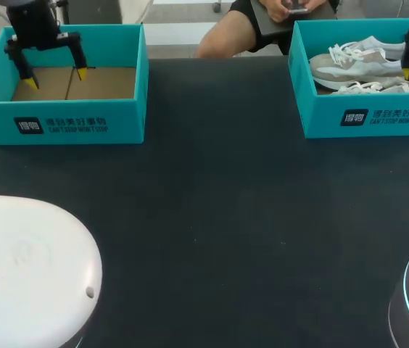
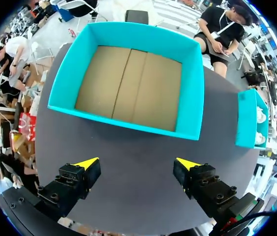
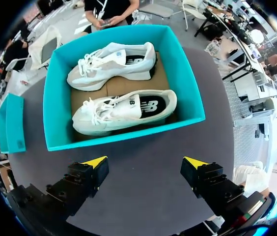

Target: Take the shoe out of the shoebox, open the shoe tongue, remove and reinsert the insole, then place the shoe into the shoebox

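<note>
left tool [image 2: 137,163]: my fingers spread wide, gripping nothing, above the left shoebox [image 2: 190,88]
right tool [image 3: 145,162]: mine too, wide apart, nothing held, over the right shoebox [image 3: 128,138]
near shoe [image 3: 124,112]: white, upright in the right shoebox, beside the far shoe [image 3: 111,64]
table [image 1: 212,217]: dark, carries both boxes

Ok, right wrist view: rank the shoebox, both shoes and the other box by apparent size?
1. shoebox
2. nearer shoe and farther shoe: alike, not ranked
3. other box, though it is farther off, so unsure
</note>
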`<state>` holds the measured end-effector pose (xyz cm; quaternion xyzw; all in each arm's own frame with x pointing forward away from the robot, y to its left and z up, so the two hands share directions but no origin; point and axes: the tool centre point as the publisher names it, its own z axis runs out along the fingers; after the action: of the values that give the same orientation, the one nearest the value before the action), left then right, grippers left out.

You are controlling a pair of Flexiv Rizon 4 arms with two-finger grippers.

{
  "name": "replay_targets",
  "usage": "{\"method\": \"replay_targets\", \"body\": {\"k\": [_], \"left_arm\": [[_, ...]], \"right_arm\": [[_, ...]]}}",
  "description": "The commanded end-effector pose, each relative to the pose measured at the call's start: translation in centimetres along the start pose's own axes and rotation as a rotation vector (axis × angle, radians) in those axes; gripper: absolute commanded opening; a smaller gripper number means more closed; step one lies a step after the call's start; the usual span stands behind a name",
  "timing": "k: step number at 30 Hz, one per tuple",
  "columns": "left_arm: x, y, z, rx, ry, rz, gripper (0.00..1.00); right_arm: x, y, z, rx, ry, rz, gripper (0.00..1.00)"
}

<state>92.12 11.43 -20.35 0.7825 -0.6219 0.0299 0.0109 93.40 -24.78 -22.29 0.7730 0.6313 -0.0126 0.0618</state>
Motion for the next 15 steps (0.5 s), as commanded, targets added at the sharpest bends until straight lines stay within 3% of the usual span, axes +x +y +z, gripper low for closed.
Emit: {"method": "replay_targets", "body": {"k": [1,9,15], "left_arm": [[-0.5,-0.1,0.3,-0.015,-0.005,-0.019,1.0],[-1.9,0.0,1.3,-0.01,-0.02,-0.063,1.0],[-2.4,-0.2,1.4,0.004,-0.006,-0.103,1.0]], "right_arm": [[-1.0,-1.4,0.1,-0.027,0.026,0.009,1.0],[-1.2,-3.4,0.5,0.0,0.035,0.035,1.0],[-1.1,-3.9,0.7,0.008,0.041,0.051,1.0]]}}
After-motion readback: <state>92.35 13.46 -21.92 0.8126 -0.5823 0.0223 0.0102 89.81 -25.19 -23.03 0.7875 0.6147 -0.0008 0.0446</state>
